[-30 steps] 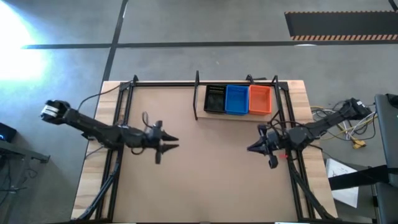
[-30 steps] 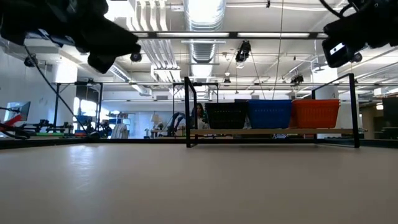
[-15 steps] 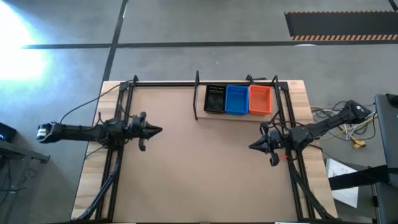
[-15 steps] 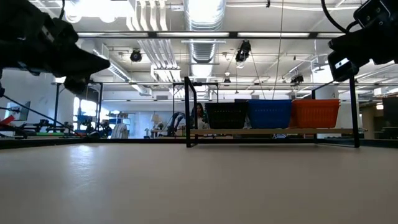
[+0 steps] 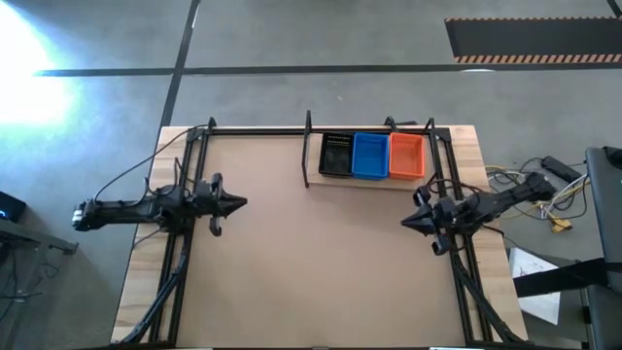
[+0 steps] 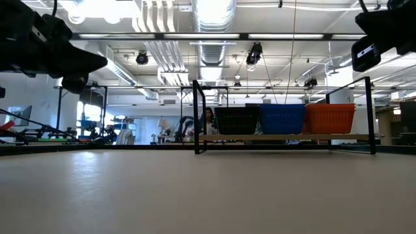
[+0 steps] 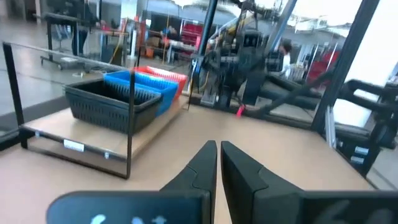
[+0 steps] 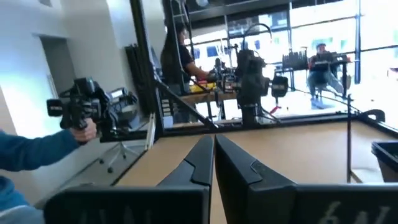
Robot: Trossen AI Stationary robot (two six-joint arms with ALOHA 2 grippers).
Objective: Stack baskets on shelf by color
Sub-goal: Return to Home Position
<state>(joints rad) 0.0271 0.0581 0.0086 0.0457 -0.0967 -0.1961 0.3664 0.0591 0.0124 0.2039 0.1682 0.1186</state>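
Homing looks to be the step in hand, and your sorting reads as done. On the shelf (image 5: 313, 181), at the far edge of the counter (image 5: 311, 272) and right of centre, the black baskets (image 5: 337, 155), blue baskets (image 5: 370, 155) and orange baskets (image 5: 406, 156) sit side by side, touching. Black is at the left and orange at the right. You cannot count from these views how many nest in each colour. No basket shows off the shelf.

Your left gripper (image 5: 236, 202) hangs over the counter's left edge, pointing inward, well apart from the shelf. Its fingers (image 7: 202, 165) are pressed together around nothing. Your right gripper (image 5: 406, 222) hangs near the right edge, just in front of the shelf's orange end, with its fingers (image 8: 199, 155) likewise closed and empty.

Next you probably need only fold both arms to rest. Mind the right arm: it is the nearer to the shelf's wire frame (image 5: 309, 146), so draw it back and away rather than across the orange end.

The counter is plain brown board, flat and matte. Beyond it lies an open workshop, with ceiling ducts (image 6: 211, 19) and strip lights (image 6: 162, 36) overhead. In the right wrist view a person's blue sleeve (image 8: 25, 158) is close by.
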